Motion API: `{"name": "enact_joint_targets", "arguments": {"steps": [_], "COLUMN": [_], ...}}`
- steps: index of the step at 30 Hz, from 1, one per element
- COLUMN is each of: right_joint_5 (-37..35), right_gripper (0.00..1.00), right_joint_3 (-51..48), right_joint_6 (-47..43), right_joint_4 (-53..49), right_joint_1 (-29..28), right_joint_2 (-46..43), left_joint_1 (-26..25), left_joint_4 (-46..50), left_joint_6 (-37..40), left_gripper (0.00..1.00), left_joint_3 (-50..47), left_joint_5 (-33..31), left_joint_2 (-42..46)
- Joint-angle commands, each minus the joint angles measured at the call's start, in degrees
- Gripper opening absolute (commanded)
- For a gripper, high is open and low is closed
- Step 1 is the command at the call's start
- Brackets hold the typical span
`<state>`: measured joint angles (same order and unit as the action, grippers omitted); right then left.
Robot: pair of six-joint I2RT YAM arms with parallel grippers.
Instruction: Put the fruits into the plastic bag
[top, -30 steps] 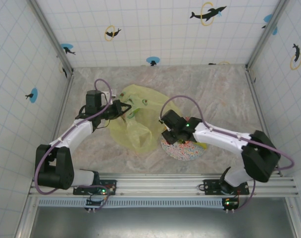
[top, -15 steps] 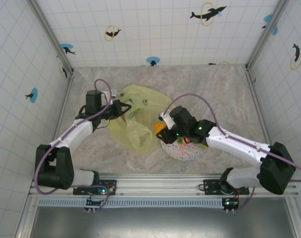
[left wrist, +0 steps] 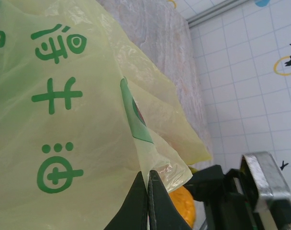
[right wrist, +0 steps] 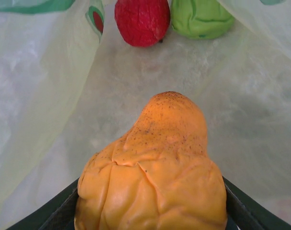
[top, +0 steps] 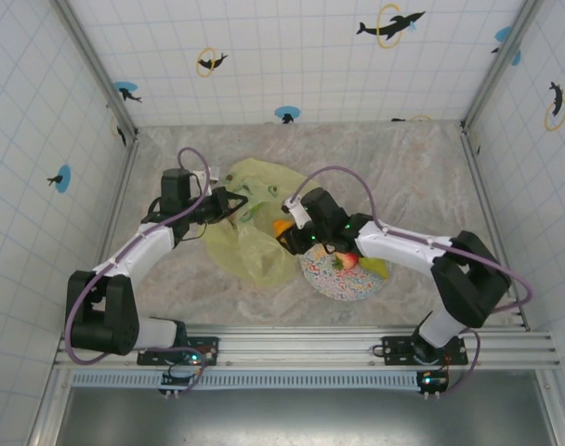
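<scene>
The orange [right wrist: 150, 177] sat squeezed between the jaws of the right gripper [top: 284, 234], at the mouth of the plastic bag [top: 255, 246]. 1 red fruit [right wrist: 142, 20] and 1 green fruit [right wrist: 201, 17] lay further inside. The left gripper [left wrist: 148, 201], pressed together, pinched the bag's edge.

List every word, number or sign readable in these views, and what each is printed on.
"千" or "干", I cannot tell which: green print on the plastic bag.
Green character above it: partly creased, unreadable.
Circled cross under three dots, also green on the bag: a symbol, no word.
Wall decals: dolphins with rings, no words.
No numbers or brand names legible.
</scene>
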<state>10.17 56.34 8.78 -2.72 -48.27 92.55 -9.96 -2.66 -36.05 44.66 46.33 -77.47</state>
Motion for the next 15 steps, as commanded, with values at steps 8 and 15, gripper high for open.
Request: {"name": "enact_joint_targets", "arguments": {"steps": [8,15], "right_joint_5": [-0.24,2.86], "right_gripper": [0.59,0.59], "right_joint_3": [2.34,4.53], "right_joint_6": [6.33,11.49], "right_joint_4": [18.27,24.53], "right_joint_1": [-1.27,-3.38], "right_joint_2": [9.43,15.8], "left_joint_1": [0.26,0.25], "left_joint_4": [-4.1,-4.2], "left_joint_6": [-1.37,-1.57], "left_gripper": [0.0,0.0], "left_joint_3": [-0.71,-0.8], "left_joint_5": [3.06,3.21], "left_joint_2": [1.89,2.06]}}
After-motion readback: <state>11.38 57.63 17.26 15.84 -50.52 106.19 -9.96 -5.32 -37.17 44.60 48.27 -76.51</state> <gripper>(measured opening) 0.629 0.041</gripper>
